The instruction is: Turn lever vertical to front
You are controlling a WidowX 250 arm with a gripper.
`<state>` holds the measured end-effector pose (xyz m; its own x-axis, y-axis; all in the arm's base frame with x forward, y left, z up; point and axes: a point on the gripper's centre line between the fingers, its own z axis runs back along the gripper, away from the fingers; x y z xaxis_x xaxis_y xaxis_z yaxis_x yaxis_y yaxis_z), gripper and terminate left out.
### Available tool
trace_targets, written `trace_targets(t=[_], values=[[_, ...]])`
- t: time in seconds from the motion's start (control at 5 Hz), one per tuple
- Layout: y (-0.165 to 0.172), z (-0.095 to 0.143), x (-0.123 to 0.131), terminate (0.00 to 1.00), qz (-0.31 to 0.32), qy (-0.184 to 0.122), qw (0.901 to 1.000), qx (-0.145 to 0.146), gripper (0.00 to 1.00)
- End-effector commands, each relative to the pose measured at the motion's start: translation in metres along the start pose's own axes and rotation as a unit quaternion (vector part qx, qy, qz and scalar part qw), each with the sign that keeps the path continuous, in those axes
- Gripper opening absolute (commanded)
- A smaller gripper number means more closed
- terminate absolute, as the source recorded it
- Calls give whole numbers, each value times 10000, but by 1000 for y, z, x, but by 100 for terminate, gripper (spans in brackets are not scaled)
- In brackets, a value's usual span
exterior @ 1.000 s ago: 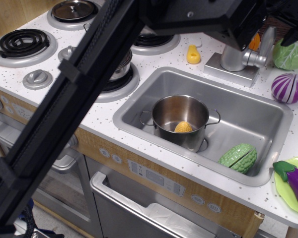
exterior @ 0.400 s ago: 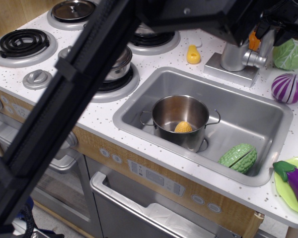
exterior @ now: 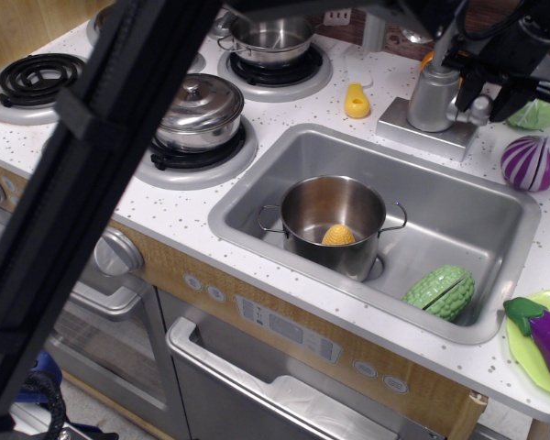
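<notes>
Lever (exterior: 478, 109), the stubby silver-grey arm projecting rightward from the upright faucet post (exterior: 433, 99), stands at the back rim of the sink (exterior: 495, 197) on the speckled desk (exterior: 211, 197). Your hand (exterior: 491, 90) sits right at its rounded end, dark fingers straddling it; whether they are pressed on the lever or merely beside it you cannot tell, since the black housing hides the contact. You should treat slip as the main risk: the end is short and smooth, so a shallow or off-centre hold would likely let it escape as you swing it frontward. A wide sweep could also brush the green cabbage (exterior: 539, 112) or the purple onion (exterior: 533, 163) just beside the post.
</notes>
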<state>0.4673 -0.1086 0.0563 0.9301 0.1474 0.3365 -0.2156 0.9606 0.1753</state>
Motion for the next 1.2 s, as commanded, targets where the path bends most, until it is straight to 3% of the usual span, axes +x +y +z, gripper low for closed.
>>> trace_targets(t=[0.0,0.4,0.6,0.8,1.0], values=[[0,12,0,0,11,62,9984,-554,0],[1,-7,3,0,-170,379,9968,-683,0],[6,6,8,0,-441,783,9947,-493,100],[11,26,6,0,-710,1157,9905,-223,100],[15,38,-1,0,-740,1147,9906,-124,100]])
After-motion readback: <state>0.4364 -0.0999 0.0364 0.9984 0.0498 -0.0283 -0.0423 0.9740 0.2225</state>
